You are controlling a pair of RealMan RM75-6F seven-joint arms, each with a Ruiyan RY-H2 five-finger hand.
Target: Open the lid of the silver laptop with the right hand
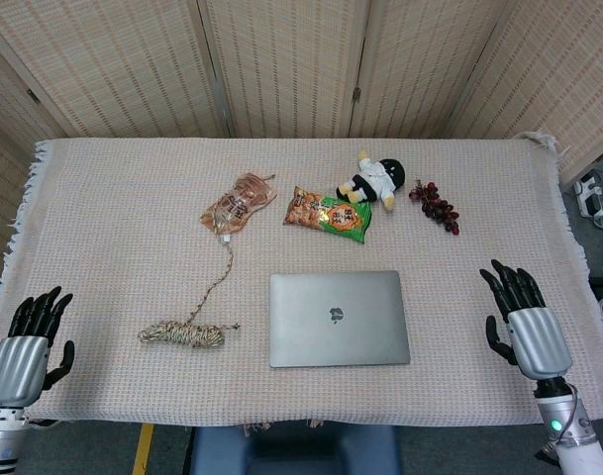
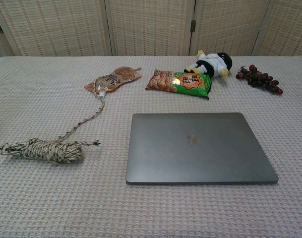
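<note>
Flat silver rectangular laptop (image 1: 340, 319), lid closed, lower centre of frame on woven beige tabletop (image 1: 113, 218). Right robot hand (image 1: 520, 320), lower right, fingers spread, holding nothing, well apart from it. Left robot hand (image 1: 31, 339), lower left, likewise empty. Coiled speckled rope (image 1: 181, 334) left of laptop

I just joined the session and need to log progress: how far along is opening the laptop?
Nothing is done yet: the laptop lies flat with its lid fully closed. Nothing is in hand; the right robot hand is held open above the table, apart from it. Still left: reach over, catch the lid edge and lift.
</note>
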